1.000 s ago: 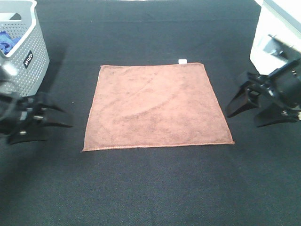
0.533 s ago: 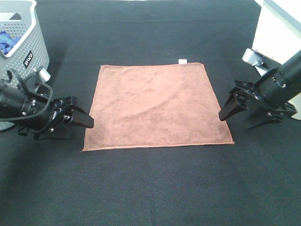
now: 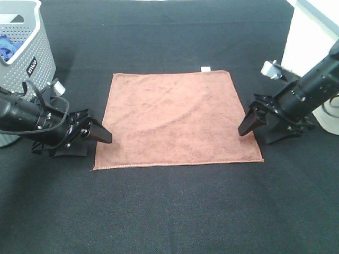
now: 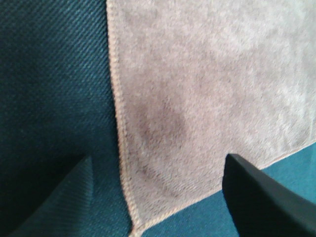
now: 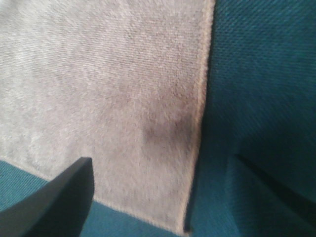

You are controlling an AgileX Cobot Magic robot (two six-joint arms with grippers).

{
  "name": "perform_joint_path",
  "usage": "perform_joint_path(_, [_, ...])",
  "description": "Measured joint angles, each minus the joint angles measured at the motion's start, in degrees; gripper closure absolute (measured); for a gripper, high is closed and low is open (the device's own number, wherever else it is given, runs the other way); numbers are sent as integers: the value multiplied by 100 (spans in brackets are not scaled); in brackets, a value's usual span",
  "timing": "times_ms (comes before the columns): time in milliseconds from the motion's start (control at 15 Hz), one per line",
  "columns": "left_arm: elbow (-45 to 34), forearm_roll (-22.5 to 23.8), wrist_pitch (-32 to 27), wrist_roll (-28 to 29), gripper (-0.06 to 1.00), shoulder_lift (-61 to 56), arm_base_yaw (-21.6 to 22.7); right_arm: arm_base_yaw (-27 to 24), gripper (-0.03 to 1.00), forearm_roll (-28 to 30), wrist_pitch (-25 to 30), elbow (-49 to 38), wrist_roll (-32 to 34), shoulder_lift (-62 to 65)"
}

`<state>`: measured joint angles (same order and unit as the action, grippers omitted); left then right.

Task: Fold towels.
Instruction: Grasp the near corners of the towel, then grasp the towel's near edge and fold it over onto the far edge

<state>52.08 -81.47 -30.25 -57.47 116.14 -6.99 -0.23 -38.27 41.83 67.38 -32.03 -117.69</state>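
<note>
The reddish-brown towel [image 3: 177, 119] lies flat and spread out on the black table, with its white tag [image 3: 205, 68] at the far edge. My left gripper [image 3: 98, 140] is open and low at the towel's near left corner. In the left wrist view the towel's corner [image 4: 187, 98] lies between the open fingers [image 4: 261, 197]. My right gripper [image 3: 253, 136] is open and low at the towel's right edge, near the near right corner. In the right wrist view the towel's hem [image 5: 123, 98] lies between the open fingers [image 5: 54, 202]. Neither gripper holds anything.
A grey perforated basket [image 3: 32, 58] with a blue cloth [image 3: 5, 46] inside stands at the far left, behind my left arm. A white box [image 3: 310, 37] stands at the far right. The black cloth surface [image 3: 175, 211] spreads in front of the towel.
Both grippers have moved inward and lower, from above the table on either side of the towel to the towel's near left corner and right edge. The towel has not moved.
</note>
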Motion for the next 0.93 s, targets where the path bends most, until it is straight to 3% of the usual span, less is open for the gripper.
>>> perform_joint_path(133, [74, -258, -29, -17, 24, 103, -103, 29, 27, -418, 109, 17, -315, -160])
perform_joint_path(400, [510, -309, -23, 11, 27, 367, -590, 350, 29, -877, 80, 57, -544, -281])
perform_joint_path(533, [533, -315, 46, 103, 44, 430, -625, 378, 44, -842, -69, 57, -533, -309])
perform_joint_path(667, [527, -195, 57, 126, 76, 504, -630, 378, 72, -739, -264, 57, -350, -361])
perform_joint_path(733, [527, -195, 57, 126, 76, 504, -630, 378, 72, -739, -264, 57, -350, -361])
perform_joint_path(800, [527, -138, 52, 126, 89, 516, -630, 378, 87, -722, -309, 57, -264, -367])
perform_joint_path(867, [527, 0, 0, 155, 93, 504, -625, 378, 97, -728, -304, 57, -223, -367])
perform_joint_path(933, [527, 80, -57, 201, 93, 498, -596, 378, 97, -716, -292, 57, -201, -361])
